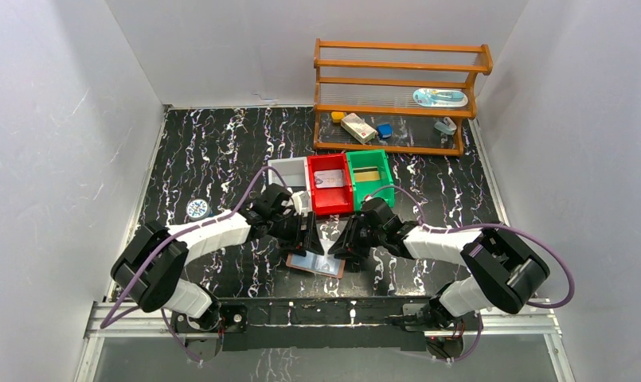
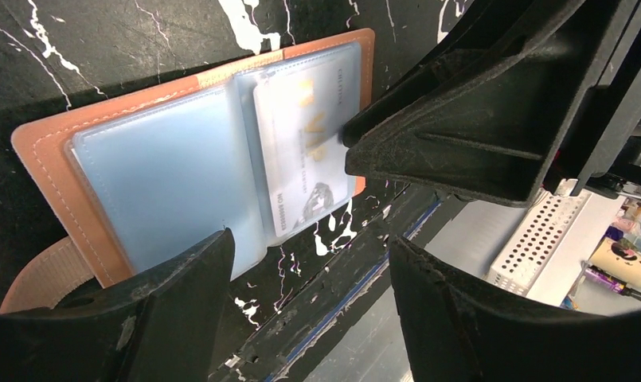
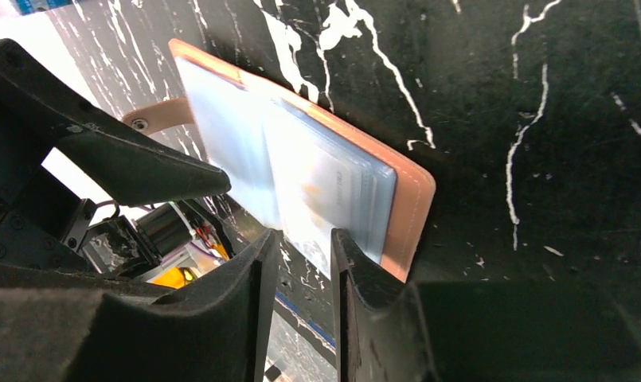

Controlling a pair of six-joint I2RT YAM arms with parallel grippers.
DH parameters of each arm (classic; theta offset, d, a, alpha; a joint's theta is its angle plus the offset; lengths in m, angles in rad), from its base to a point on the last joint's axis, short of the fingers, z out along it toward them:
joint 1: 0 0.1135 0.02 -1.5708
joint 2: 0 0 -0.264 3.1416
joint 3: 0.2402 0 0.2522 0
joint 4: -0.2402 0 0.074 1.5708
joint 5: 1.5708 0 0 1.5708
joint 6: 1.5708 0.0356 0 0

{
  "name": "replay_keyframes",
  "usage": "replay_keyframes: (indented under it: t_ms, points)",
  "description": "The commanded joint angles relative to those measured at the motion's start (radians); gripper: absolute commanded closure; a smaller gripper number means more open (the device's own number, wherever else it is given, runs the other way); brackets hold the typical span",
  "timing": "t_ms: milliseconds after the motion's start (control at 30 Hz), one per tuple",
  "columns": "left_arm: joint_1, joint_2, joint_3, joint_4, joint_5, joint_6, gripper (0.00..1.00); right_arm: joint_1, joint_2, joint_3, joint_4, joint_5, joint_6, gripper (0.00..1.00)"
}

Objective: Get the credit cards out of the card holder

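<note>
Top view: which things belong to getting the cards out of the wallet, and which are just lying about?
Job: card holder, credit card, left tool, right tool.
Lying about: red bin, green bin, white bin, wooden rack, round disc.

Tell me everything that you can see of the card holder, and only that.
The card holder is a flat tan-brown leather wallet with pale stitching, lying open on the black marbled table, near its front edge. Inside are light blue clear sleeves; one holds a whitish card that lies fully inside it. A strap tab extends from one side. The right gripper has its jaws nearly closed at that card's end; a firm grip cannot be confirmed.
</note>
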Motion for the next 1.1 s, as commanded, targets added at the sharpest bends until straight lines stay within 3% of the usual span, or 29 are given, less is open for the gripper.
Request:
replay_keyframes:
  t_ms: [0,700,1067]
  points:
    - [-0.005,0.016,0.029,0.008,0.039,0.017,0.32,0.0,0.009,-0.008,-0.007,0.022,-0.01,0.62]
    - [-0.051,-0.039,-0.163,0.018,-0.068,-0.045,0.43,0.001,0.027,0.071,-0.177,0.071,-0.109,0.6]
    - [-0.095,-0.067,-0.156,0.036,-0.11,-0.085,0.46,0.0,-0.001,0.089,-0.178,0.035,-0.107,0.57]
